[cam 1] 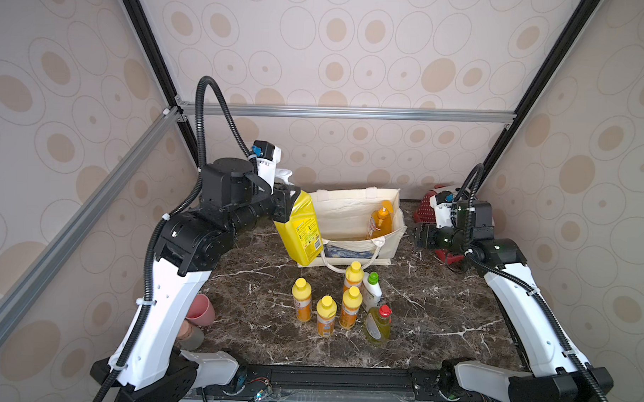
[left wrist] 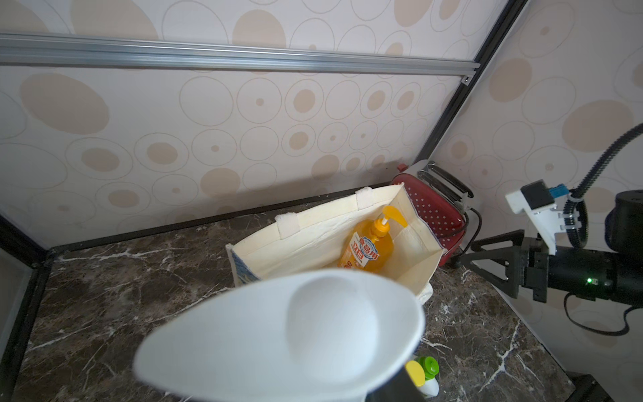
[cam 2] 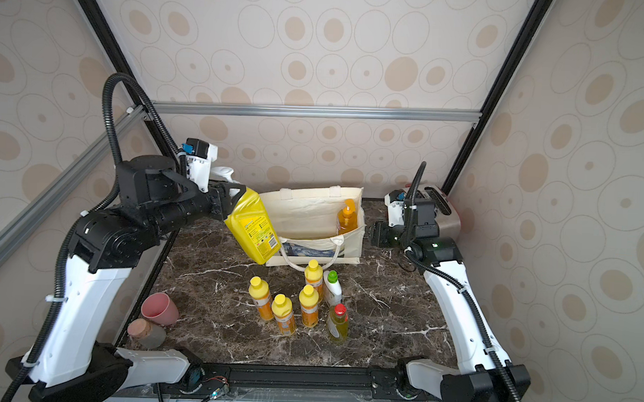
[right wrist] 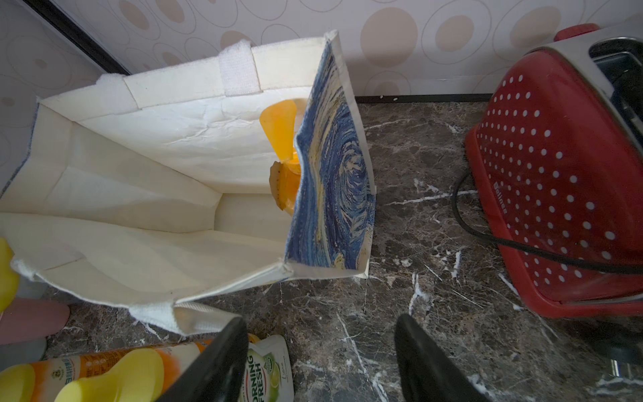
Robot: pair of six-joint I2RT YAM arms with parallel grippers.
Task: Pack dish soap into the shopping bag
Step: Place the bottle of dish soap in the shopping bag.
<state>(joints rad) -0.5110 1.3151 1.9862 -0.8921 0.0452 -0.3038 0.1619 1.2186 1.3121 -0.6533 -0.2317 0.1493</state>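
Note:
My left gripper [cam 1: 290, 201] is shut on the neck of a big yellow dish soap bottle [cam 1: 300, 228], which hangs tilted above the left end of the shopping bag [cam 1: 344, 210]. The bottle's white pump head [left wrist: 295, 334] fills the near part of the left wrist view. The bag stands open, and an amber bottle with an orange pump [cam 1: 380, 222] is upright at its right end. In front of the bag stand several small orange bottles [cam 1: 325, 316], a white green-capped one [cam 1: 372, 290] and a yellow-green red-capped one [cam 1: 378, 323]. My right gripper [right wrist: 318, 348] hovers open and holds nothing, right of the bag.
A red white-dotted toaster [right wrist: 556, 174] with a black cord sits in the back right corner behind the right arm. A pink cup [cam 2: 160, 308] and a cork-topped jar [cam 2: 146, 332] lie at the table's left front edge.

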